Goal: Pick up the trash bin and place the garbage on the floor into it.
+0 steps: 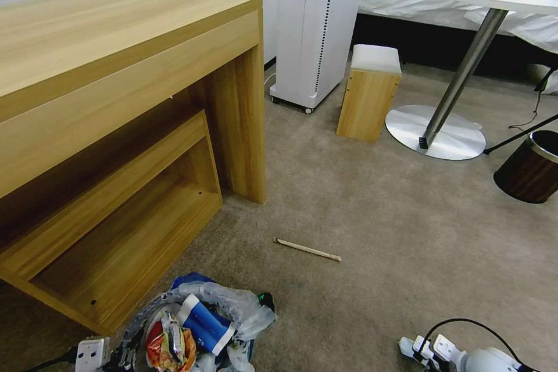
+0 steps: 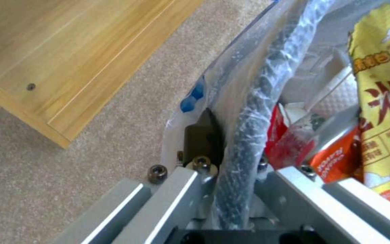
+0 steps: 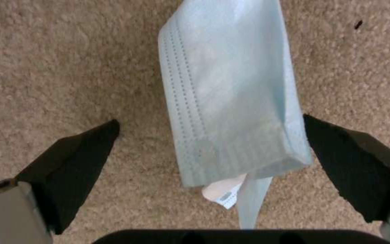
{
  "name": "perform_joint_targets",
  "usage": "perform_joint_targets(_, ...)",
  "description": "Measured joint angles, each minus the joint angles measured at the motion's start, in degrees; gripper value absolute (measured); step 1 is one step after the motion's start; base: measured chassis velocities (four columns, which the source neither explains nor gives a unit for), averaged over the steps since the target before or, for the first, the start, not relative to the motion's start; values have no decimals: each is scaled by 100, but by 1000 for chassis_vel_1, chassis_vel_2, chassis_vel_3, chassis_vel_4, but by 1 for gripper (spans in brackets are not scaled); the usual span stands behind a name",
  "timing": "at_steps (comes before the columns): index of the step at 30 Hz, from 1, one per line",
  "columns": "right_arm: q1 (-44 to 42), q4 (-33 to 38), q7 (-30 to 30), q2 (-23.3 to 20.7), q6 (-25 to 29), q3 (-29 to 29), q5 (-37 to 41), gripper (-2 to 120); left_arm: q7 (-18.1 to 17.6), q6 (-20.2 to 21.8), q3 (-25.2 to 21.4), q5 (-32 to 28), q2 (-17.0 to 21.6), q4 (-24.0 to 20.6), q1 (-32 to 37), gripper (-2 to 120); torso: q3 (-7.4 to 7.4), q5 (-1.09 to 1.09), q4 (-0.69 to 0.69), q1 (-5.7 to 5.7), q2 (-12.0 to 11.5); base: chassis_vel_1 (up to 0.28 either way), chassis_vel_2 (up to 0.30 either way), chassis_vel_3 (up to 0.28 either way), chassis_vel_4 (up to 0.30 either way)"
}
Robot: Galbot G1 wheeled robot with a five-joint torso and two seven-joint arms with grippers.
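Note:
The trash bin (image 1: 200,325), lined with a crinkly plastic bag, hangs at the head view's lower left. It holds a blue-white carton (image 1: 204,322) and red and orange wrappers (image 1: 168,349). My left gripper (image 2: 231,145) is shut on the bin's bag-wrapped rim (image 2: 249,122), with one dark finger (image 2: 201,135) outside the bag. A thin wooden stick (image 1: 307,250) lies on the beige carpet floor (image 1: 378,256). My right gripper (image 3: 211,120) is open just above the carpet, its black fingers (image 3: 78,159) either side of a light-blue face mask (image 3: 231,95) lying flat.
A wooden desk (image 1: 116,128) with a low shelf stands to the left. Behind are a white tower unit (image 1: 317,23), a wooden stool (image 1: 369,93) and a round table's steel foot (image 1: 436,131). A brown wood-look bin (image 1: 532,165) stands at the right.

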Motion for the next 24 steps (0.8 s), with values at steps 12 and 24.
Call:
perform_joint_targets(12,192,-88,-39,83,393,-62,165,100,94,-9,50,215,-141,10,67,0,2,7,-3,0,-2,-2,-4,-4,-1)
perform_joint_targets(24,450,33,-49,150,977,-66,368,95,127,-15,75,359,-138,28,104,0,2,39,0,1,-4,-4,16,4,0)
